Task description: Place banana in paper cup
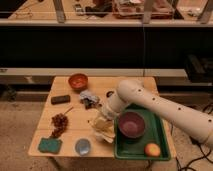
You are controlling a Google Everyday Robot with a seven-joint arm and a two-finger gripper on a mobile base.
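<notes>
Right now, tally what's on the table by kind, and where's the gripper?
Bowls: 2, orange bowl, maroon bowl
Tray: 1
Round fruit: 1
Sponge: 1
Dish: 1
Banana: 1
Total listed: 7
Gripper low over the banana, left of the tray.

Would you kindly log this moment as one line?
gripper: low over table's front | banana: under gripper | paper cup: not identifiable | maroon bowl: in green tray
</notes>
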